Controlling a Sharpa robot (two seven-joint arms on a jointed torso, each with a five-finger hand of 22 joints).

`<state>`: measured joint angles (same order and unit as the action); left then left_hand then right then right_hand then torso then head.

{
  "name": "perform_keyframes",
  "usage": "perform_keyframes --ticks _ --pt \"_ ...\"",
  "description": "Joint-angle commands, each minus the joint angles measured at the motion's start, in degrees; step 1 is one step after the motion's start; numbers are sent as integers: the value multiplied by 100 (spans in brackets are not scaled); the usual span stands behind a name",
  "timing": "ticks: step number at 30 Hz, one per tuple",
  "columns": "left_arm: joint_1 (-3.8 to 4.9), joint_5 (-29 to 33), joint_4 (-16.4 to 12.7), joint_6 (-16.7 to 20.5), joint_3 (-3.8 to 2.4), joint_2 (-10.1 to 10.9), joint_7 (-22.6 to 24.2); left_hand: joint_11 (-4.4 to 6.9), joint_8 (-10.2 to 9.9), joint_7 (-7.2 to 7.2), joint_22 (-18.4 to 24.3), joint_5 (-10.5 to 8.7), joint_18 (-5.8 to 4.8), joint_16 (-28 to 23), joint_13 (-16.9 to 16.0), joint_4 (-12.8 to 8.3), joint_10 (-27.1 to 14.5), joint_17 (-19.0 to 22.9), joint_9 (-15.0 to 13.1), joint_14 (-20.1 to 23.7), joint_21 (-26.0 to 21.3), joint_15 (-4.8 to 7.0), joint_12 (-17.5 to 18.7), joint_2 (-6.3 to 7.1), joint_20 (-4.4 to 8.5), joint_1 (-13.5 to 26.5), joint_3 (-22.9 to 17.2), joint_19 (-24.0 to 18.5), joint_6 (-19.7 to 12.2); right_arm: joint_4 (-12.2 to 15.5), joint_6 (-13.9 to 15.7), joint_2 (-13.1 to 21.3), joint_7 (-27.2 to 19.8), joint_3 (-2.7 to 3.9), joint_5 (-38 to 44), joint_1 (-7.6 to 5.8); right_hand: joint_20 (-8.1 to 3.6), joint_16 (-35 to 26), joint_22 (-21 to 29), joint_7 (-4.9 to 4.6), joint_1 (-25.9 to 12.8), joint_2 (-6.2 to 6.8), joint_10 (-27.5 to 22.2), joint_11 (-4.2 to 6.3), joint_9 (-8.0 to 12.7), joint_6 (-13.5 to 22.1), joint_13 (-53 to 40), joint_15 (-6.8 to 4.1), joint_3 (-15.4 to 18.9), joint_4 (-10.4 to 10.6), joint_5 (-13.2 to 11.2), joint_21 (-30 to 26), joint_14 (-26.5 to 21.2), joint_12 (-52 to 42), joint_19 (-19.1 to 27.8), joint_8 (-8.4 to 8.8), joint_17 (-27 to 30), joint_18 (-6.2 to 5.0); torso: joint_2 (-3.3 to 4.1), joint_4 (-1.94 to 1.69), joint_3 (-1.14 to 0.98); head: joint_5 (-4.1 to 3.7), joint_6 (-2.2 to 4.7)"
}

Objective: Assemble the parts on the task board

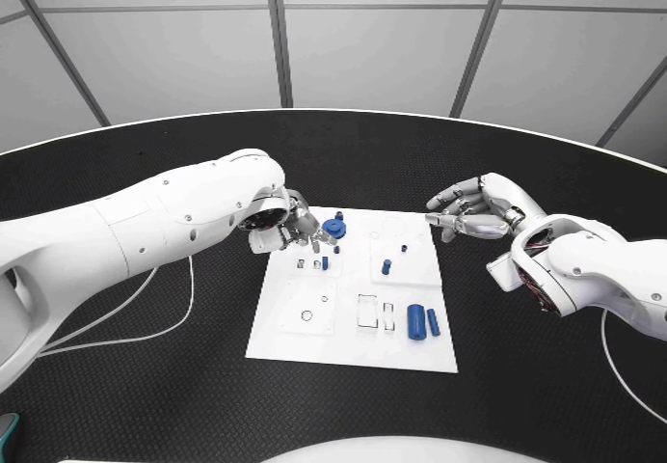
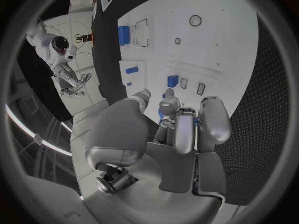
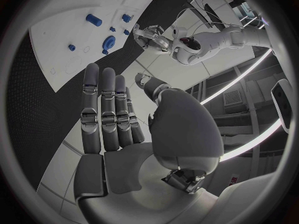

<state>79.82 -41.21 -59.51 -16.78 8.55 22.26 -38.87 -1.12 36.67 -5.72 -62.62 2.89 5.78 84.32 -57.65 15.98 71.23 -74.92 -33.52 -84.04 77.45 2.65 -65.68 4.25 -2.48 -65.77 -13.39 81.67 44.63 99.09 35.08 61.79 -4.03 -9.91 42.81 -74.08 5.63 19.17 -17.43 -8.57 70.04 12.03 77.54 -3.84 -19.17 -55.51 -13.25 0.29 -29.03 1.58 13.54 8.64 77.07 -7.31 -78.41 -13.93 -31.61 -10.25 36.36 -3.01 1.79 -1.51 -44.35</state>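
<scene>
The white task board [image 1: 285,333] lies mid-table. My left hand [image 1: 285,227] hovers at its far left corner, fingers not yet closed around a blue round part [image 1: 333,229]; in the left wrist view blue shows between the fingers [image 2: 161,115] of that hand [image 2: 181,124]. My right hand [image 1: 472,212] hangs just off the board's far right corner, fingers apart and holding nothing; its own view shows the hand [image 3: 109,109] with straight fingers. A large blue cylinder [image 1: 415,320] and a thinner one [image 1: 433,321] lie at the board's near right. Small blue pieces [image 1: 386,265] stand mid-board.
A white cable [image 1: 153,318] loops on the black table left of the board. The table's curved white rim [image 1: 348,112] runs behind both hands. Empty cut-outs [image 1: 367,311] sit in the board's near half.
</scene>
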Motion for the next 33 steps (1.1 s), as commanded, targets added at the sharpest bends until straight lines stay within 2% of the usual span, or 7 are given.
perform_keyframes --ticks 1,7,21,33 --pt "-15 0 59 -47 0 -19 -10 -8 39 -2 -2 -5 -82 21 8 -6 -36 -128 -5 -261 22 17 24 -6 13 -62 -52 -21 -48 -6 -5 -7 10 0 0 0 21 11 5 -8 -39 0 -37 -5 7 18 -5 -5 -6 39 20 15 -46 -35 23 25 -7 -6 -4 -4 2 -3 -6" --pt "-62 -1 196 -96 0 -97 -18 -8 41 -3 -13 -5 -84 21 11 -6 -37 -128 -5 -261 27 16 24 -6 12 -78 -65 -18 -47 -20 -11 -29 20 0 0 0 27 12 11 -15 -41 2 -60 -12 11 32 -27 1 -4 49 26 10 -72 -38 34 32 -41 -6 5 -8 7 -1 -11" --pt "-238 -50 578 -159 0 -309 -18 -9 47 -4 -24 -6 -86 21 13 5 -37 -128 -7 -261 33 15 24 -6 11 -77 -71 -15 -41 -26 -24 -62 46 0 0 0 37 10 24 -27 -42 8 -100 -24 17 56 -62 12 -2 63 35 -1 -115 -39 55 44 -92 -4 4 0 1 10 -40" --pt "-287 -76 646 -181 0 -376 -1 -9 50 -4 -31 -6 -87 20 14 9 -36 -126 -8 -261 36 15 23 -6 11 -76 -73 -13 -39 -40 -30 -85 60 0 0 0 41 9 28 -31 -47 7 -112 -28 19 62 -72 16 -1 71 37 -5 -127 -40 62 47 -107 -4 -6 -16 1 -31 -67"
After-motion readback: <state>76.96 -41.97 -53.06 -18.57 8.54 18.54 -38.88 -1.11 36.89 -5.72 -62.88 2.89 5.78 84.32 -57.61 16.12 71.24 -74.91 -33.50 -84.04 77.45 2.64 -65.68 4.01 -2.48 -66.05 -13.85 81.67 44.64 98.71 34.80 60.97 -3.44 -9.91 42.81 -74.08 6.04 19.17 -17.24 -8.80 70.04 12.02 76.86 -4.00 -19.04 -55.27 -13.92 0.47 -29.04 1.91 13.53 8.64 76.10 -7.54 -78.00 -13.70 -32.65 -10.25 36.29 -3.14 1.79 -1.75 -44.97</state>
